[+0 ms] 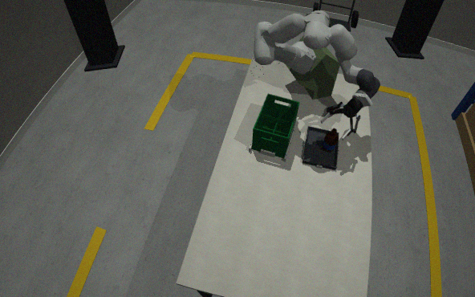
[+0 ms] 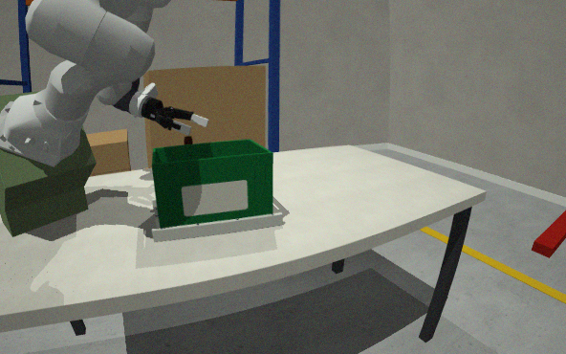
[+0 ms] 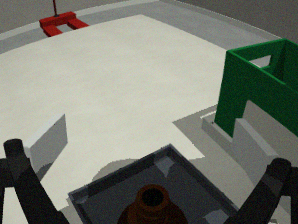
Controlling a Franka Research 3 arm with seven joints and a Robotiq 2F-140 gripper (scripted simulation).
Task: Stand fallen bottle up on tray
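A brown bottle (image 1: 330, 140) with a blue label stands upright on the dark grey tray (image 1: 320, 147), near the tray's far end. The tray lies to the right of the green crate (image 1: 276, 124). In the wrist view I look down on the bottle's open mouth (image 3: 152, 204) over the tray (image 3: 200, 192). Only the bottle's top (image 2: 188, 140) shows behind the crate (image 2: 213, 182) in the exterior view. My gripper (image 1: 338, 120) is open and empty, above and just behind the bottle, clear of it. Its fingers spread wide in the wrist view (image 3: 148, 163) and in the exterior view (image 2: 191, 123).
The crate is divided into compartments and stands on a pale base. The robot's green pedestal (image 1: 318, 74) is at the table's far end. The table's right edge is close to the tray. Cardboard boxes (image 2: 110, 150) and a blue rack stand behind.
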